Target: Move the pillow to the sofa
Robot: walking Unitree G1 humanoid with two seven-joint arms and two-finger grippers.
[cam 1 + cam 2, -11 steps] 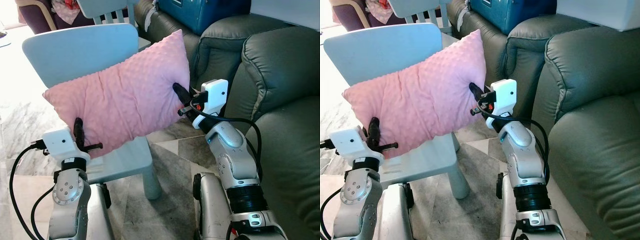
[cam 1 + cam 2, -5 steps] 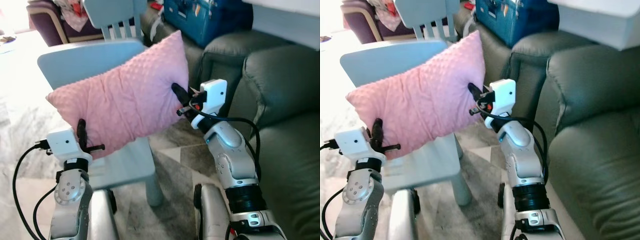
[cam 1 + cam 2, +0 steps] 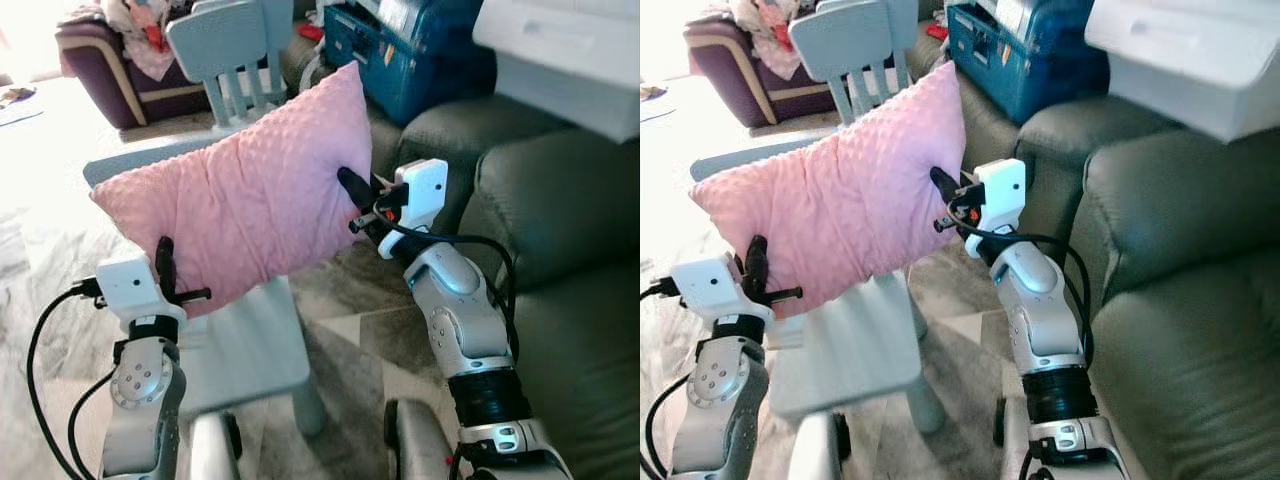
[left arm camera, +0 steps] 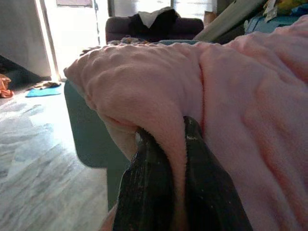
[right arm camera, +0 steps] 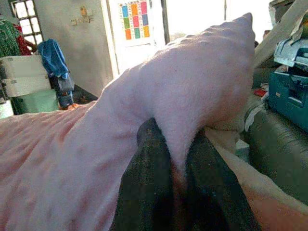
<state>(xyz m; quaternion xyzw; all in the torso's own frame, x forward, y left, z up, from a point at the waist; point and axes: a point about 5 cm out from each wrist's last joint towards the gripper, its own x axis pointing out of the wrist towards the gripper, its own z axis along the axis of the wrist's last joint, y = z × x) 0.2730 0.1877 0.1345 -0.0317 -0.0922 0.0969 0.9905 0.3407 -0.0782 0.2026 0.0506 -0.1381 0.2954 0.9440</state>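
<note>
Pink dimpled pillow (image 3: 245,195) held in the air above a pale blue chair (image 3: 240,345), beside the grey-green sofa (image 3: 560,250). Left tool (image 4: 166,144) pinches its lower edge; right tool (image 5: 171,144) clamps its side edge.

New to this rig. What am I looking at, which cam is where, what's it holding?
It is a humanoid robot with two silver arms. The two wide pictures come from its head, looking down; the two close-ups come from cameras on each wrist. Both grippers pinch a pink pillow and hold it up above a pale blue chair: the left gripper grips a low corner, the right gripper the opposite edge. A grey-green sofa stands to the robot's right, with a blue case behind.
</note>
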